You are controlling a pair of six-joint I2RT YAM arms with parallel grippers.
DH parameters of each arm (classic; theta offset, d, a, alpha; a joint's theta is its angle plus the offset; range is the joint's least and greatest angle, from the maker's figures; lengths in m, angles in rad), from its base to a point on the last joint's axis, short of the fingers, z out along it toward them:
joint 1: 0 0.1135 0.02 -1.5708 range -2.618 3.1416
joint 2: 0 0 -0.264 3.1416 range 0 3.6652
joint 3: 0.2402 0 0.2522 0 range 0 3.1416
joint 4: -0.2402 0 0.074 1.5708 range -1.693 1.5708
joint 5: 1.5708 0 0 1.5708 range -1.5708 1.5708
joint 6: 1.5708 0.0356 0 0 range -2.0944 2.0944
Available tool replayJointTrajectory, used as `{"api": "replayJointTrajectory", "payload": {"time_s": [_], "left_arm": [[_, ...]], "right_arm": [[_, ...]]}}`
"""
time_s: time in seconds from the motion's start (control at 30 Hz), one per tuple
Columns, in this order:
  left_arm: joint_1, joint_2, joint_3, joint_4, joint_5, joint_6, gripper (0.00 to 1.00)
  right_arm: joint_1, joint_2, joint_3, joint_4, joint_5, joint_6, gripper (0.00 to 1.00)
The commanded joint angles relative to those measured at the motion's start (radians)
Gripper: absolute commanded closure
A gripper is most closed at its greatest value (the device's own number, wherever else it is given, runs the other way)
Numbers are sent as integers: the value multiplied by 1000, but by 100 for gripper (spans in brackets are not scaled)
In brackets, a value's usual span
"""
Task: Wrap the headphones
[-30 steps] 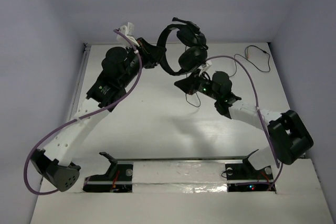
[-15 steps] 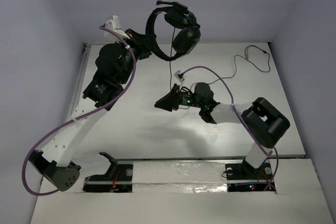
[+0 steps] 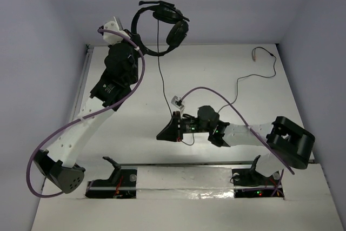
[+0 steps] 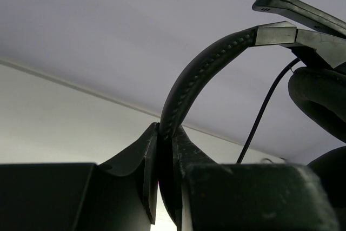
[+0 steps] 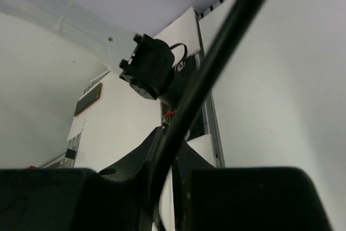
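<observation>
Desk (image 3: 130, 139): flat, white and glossy, with soft reflections. It is boxed in by plain matte lilac-grey walls (image 3: 243, 4) at the back and on both sides. A white ledge (image 3: 184, 187) runs along the bottom of the frame and carries the arm bases.

Black over-ear headphones (image 3: 176, 32): held aloft in the upper left-centre of the overhead view, in front of the back wall and clear of the desk. The headband (image 4: 200, 74) is a thin arch with a dotted, stitched texture. The earcups are padded ovals and hang to the right of the grip.

Left pincer (image 3: 134, 40): pressed together on the headband. The wrist view shows both black fingers (image 4: 150, 155) against the band.

Thin dark cable (image 3: 160, 74): drops nearly straight from the earcups to the lower centre of the frame. There the right pincer (image 3: 162, 134) pinches it well above the desk. In the right wrist view the cable (image 5: 216, 63) runs diagonally out between the closed-up fingers.

The slack trails in loose curves across the desk to a small reddish plug (image 3: 253, 53) at upper right.

Thick purple robot cables (image 3: 81, 123) loop along each arm.
</observation>
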Motion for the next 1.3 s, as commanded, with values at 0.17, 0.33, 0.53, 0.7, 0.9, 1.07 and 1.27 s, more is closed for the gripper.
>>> {"api": "replayJointTrajectory", "payload": {"time_s": [0.17, 0.33, 0.53, 0.7, 0.9, 1.07, 1.27], "left_arm": [[4, 11, 37, 39, -218, 137, 100], [4, 12, -2, -78, -247, 135, 100], [4, 54, 27, -208, -250, 161, 100], [4, 94, 78, -264, -204, 178, 100], [4, 133, 74, -297, -235, 247, 100], [4, 123, -4, -298, -168, 257, 100], [-35, 176, -38, -322, -169, 237, 100]], "right_arm": [[41, -136, -28, -259, 93, -65, 92], [92, -264, 32, -521, 211, -129, 100], [92, -349, 108, -733, 263, -189, 100], [101, -371, 196, -900, 337, -240, 100], [101, -432, 265, -1032, 395, -272, 100], [101, -460, 425, -1165, 525, -355, 100], [101, -389, 574, -1247, 594, -410, 100]]}}
